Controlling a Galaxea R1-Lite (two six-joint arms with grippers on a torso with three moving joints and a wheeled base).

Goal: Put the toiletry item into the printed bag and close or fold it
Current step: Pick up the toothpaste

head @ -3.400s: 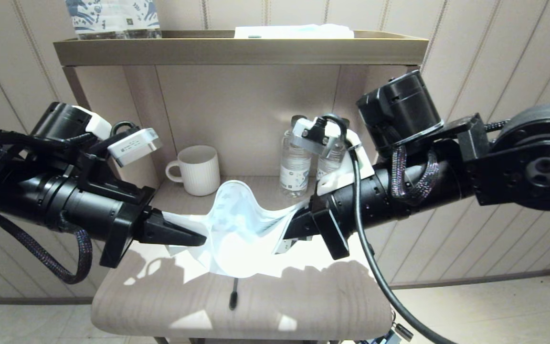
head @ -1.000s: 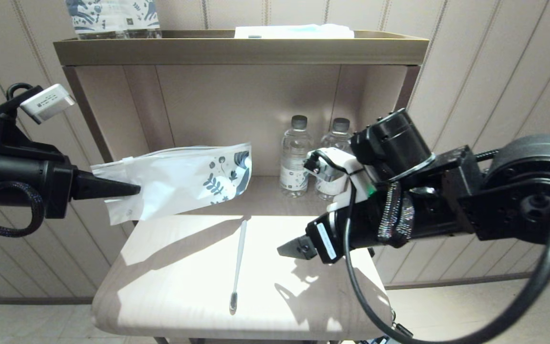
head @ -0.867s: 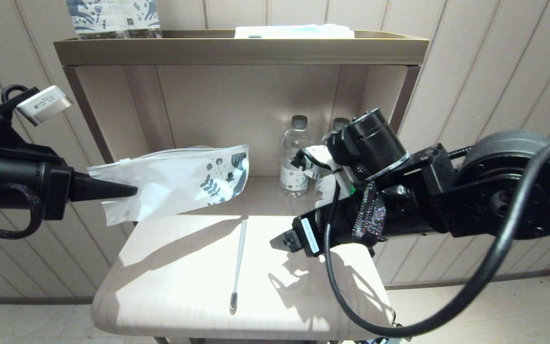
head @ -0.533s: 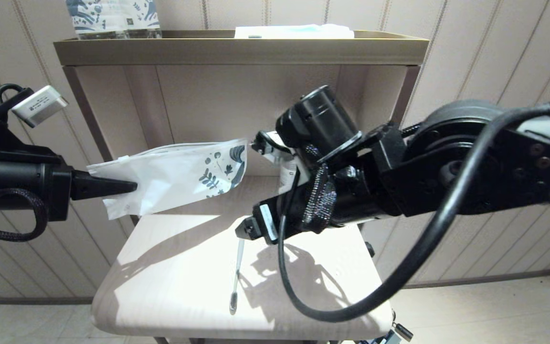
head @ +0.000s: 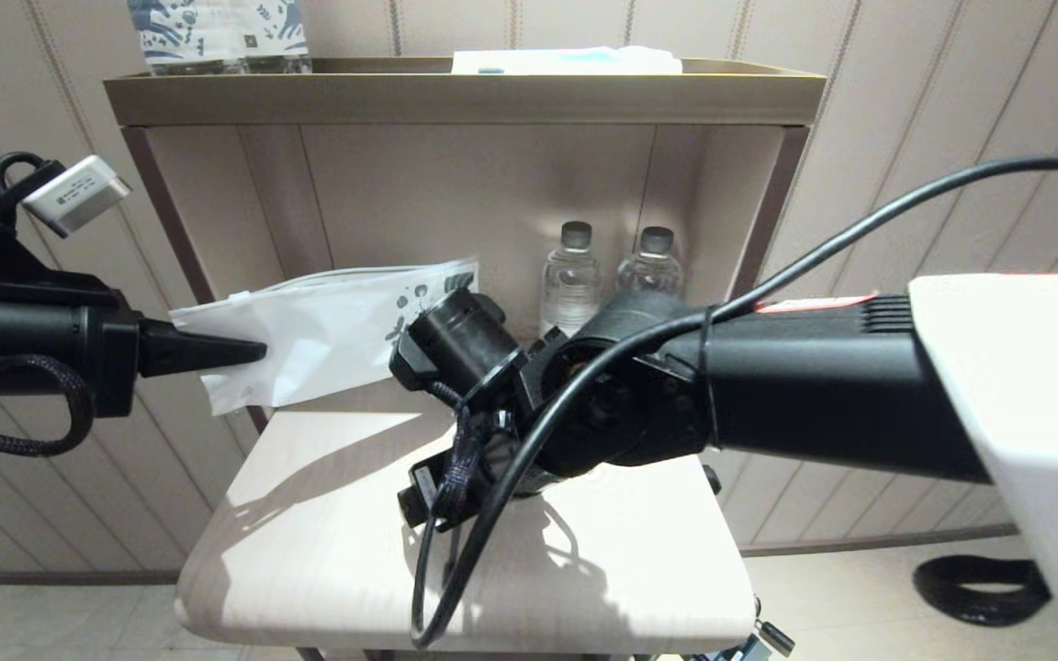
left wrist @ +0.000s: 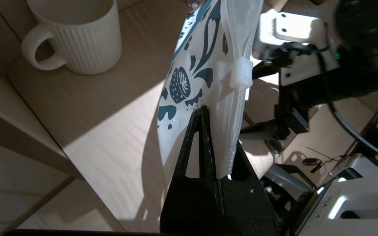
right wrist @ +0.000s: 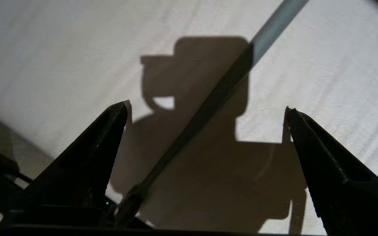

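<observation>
Currently toothbrush [right wrist: 208, 108] lying flat on pale tabletop [head: 309, 551], visible only from the right wrist view, as a thin shaft crossing diagonally between the two spread fingers; hidden from the head view by the right arm. Bristle head not distinguishable in shadow. Right gripper [right wrist: 205, 109] wide open, pointed down over the shaft, one finger to each side, no contact seen. From the head view only the rear of that gripper's wrist noted, low over the table's middle; fingers themselves out of sight there.

Printed bag [head: 327, 330] held off the table at left, stretched rightward in mid-air in front of the shelf unit [head: 465, 92]. Left gripper [head: 249, 351] clamped tight on the bag's plain white end, confirmed in the left wrist view [left wrist: 220, 144], where the zip edge with white slider [left wrist: 241, 72] and blue prints show clearly. Printed end partly masked by the right arm in the head view.

White ribbed mug [left wrist: 77, 36] seen on the lower shelf only from the left wrist view. Two clear water bottles [head: 612, 275] at far right of that shelf, seen only from the head view.
</observation>
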